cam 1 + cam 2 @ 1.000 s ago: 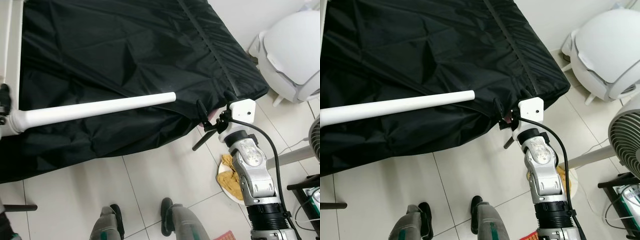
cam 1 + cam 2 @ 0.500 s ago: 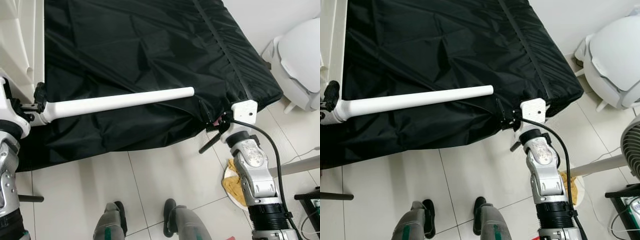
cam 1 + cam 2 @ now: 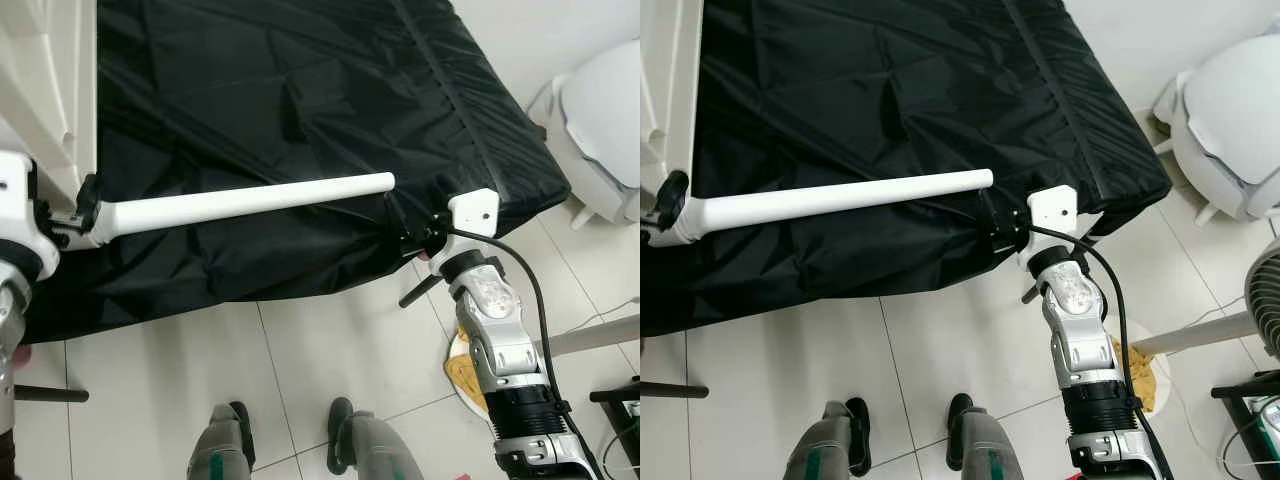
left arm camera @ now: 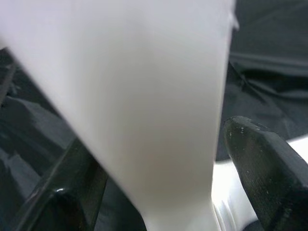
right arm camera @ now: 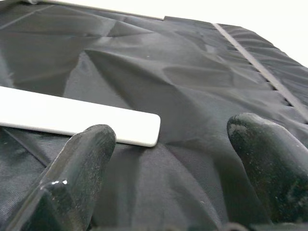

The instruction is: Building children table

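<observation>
A long white table leg lies level above the black cloth. My left gripper is open around the tabletop panel's corner, beside the leg's thick end at the left; in the left wrist view the corner sits between both fingers, and the leg is behind the right finger. The leg's free end points right. Just below and right of that tip, at the cloth's front edge, my right gripper is open with its fingers spread wide and nothing between them. A white tabletop panel stands at the upper left.
A white rounded appliance stands at the right. On the tiled floor lie a plate with a yellow rag beside my right arm, a black rod at the left, and a fan's stand. My feet are at the bottom.
The camera has shifted, bringing my left arm and the tabletop panel into view. My right gripper has moved up and left, closer to the leg's free end. The left does not hold the leg.
</observation>
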Motion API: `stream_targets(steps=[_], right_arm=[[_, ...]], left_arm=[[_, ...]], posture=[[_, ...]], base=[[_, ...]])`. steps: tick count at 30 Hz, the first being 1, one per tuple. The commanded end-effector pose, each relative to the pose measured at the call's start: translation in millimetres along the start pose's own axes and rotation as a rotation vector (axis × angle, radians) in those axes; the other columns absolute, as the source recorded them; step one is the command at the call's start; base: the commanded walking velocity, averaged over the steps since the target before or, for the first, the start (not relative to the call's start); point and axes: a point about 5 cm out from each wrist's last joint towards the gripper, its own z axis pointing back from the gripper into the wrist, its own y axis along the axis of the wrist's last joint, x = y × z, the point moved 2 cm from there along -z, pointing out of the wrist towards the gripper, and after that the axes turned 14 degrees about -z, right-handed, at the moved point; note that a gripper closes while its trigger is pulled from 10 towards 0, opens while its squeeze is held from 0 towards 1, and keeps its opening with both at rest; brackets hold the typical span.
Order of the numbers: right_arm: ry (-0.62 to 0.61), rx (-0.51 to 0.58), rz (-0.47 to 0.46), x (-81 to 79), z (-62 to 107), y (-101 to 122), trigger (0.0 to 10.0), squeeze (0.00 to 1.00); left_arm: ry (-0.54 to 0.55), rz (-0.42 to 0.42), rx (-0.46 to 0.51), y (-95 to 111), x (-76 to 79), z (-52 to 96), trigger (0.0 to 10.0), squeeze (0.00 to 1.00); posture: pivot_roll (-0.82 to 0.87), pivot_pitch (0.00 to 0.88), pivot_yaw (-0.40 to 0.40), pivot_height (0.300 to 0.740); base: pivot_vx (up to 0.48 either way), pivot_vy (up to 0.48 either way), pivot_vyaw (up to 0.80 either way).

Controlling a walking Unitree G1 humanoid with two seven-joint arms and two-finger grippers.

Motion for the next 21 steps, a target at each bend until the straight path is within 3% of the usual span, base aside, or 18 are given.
stream_targets(steps=[1, 12, 21], right_arm=[[0.008, -0.006, -0.010, 0.5, 1.8, -4, 10.0, 0.00], [0.054, 0.003, 0.007, -0.6, -9.5, -2, 10.0, 0.00], [0.087, 0.017, 0.020, 0.8, -23.2, -1, 10.0, 0.00]], left_arm=[[-0.258, 0.004, 0.034, 0, 25.4, 5.1, 10.0, 0.00], [-0.282, -0.054, 0.001, -5, 14.7, 10.6, 10.0, 0.00], [-0.347, -0.094, -0.068, -8, 4.8, 36.5, 10.0, 0.00]], posture=[[0.08, 0.267, -0.034, 0.740], [0.10, 0.247, -0.061, 0.740], [0.12, 0.233, -0.094, 0.740]], base=[[0.000, 0.000, 0.00], [0.000, 0.000, 0.00], [0.000, 0.000, 0.00]])
